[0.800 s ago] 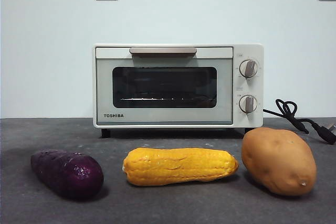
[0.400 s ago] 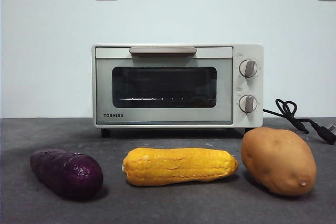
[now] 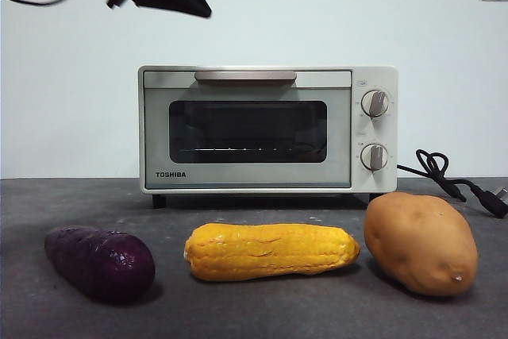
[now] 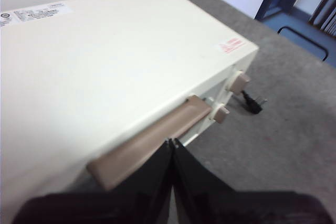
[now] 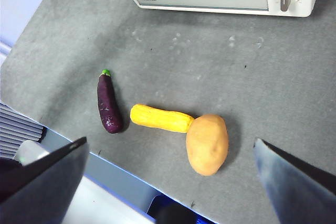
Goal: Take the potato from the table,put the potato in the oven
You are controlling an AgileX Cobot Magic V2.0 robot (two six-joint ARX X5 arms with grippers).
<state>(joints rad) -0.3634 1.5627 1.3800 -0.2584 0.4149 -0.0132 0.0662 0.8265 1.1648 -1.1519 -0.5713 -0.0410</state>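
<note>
The tan-brown potato (image 3: 421, 244) lies on the dark grey table (image 3: 262, 311) at the front right, touching one end of the corn cob in the right wrist view (image 5: 207, 144). Behind it stands the cream TOSHIBA oven (image 3: 246, 129), door closed. My left gripper (image 3: 194, 7) hangs shut above the oven's left top corner. In its wrist view the jaws (image 4: 171, 142) meet just over the beige bar handle (image 4: 152, 148). My right gripper (image 5: 170, 141) is open, high above the vegetables, holding nothing.
A yellow corn cob (image 3: 270, 252) lies at the front middle and a dark purple eggplant at the front left. The oven's black cord (image 3: 444, 180) trails on the table to its right. The table's near edge (image 5: 105, 169) shows under the right gripper.
A dark gripper has come into the front view's top left, above the oven. The potato, corn, purple eggplant and oven lie as before.
</note>
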